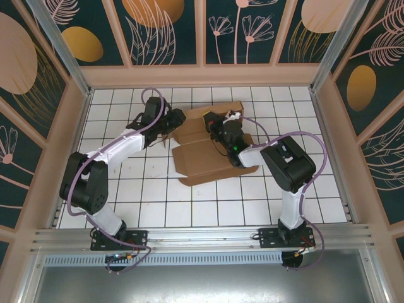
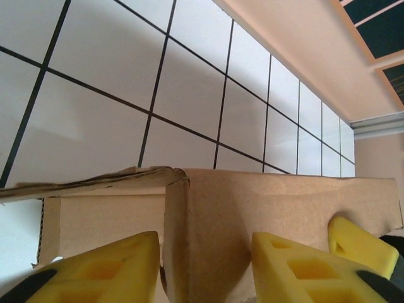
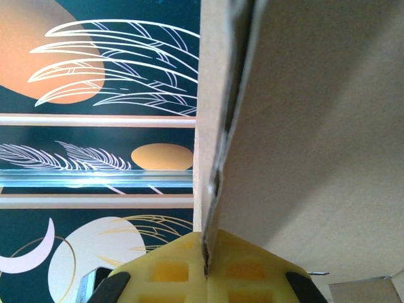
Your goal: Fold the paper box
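On the table (image 1: 126, 189), the paper box (image 1: 202, 161) runs near-left to far-right.

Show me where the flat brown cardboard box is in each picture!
Top external: flat brown cardboard box in the middle.
Left wrist: box across the bottom half.
Right wrist: box on the right half, edge-on.
Shared landmark: white tiled table, in top and left-wrist views.

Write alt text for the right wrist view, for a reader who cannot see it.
The right hand, with yellow fingers, is pinched shut on the edge of the brown paper box, whose panel rises up the right of the frame. Behind it, on the left, a dark wall panel shows pale feathers and orange ovals.
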Available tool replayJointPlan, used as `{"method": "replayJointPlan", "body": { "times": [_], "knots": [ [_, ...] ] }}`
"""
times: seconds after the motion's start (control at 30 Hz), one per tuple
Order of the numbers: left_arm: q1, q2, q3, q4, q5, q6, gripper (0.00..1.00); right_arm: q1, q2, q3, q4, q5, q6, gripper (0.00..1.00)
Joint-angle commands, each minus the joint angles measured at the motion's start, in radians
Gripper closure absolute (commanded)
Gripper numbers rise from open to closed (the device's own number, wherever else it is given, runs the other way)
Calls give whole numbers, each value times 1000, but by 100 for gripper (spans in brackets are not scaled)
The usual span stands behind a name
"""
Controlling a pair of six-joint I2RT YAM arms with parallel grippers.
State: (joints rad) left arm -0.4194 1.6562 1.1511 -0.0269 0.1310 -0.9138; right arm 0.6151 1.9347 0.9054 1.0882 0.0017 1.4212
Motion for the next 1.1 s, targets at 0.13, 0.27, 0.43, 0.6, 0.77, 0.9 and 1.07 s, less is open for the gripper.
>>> {"method": "replayJointPlan", "body": {
  "times": [0.13,0.27,0.43,0.6,0.77,0.9,1.07],
  "knots": [
    [4,-236,-43,19,-4,306,42,-26,19,47,-111,-47,-52,100],
    [5,-367,-100,-14,-233,420,42,-34,32,66,-126,-83,-57,100],
    [123,-376,-172,-69,-364,346,54,-38,45,83,-131,-113,-61,100],
    [179,-239,-223,-42,-256,355,57,-40,49,90,-129,-133,-68,100],
    [178,-159,-280,94,-87,449,50,-41,55,90,-116,-147,-71,100],
    [166,-190,-344,212,-60,559,47,-41,67,98,-114,-157,-70,100],
    [141,-216,-388,282,-28,667,47,-41,79,107,-104,-167,-66,100]
  ]
}}
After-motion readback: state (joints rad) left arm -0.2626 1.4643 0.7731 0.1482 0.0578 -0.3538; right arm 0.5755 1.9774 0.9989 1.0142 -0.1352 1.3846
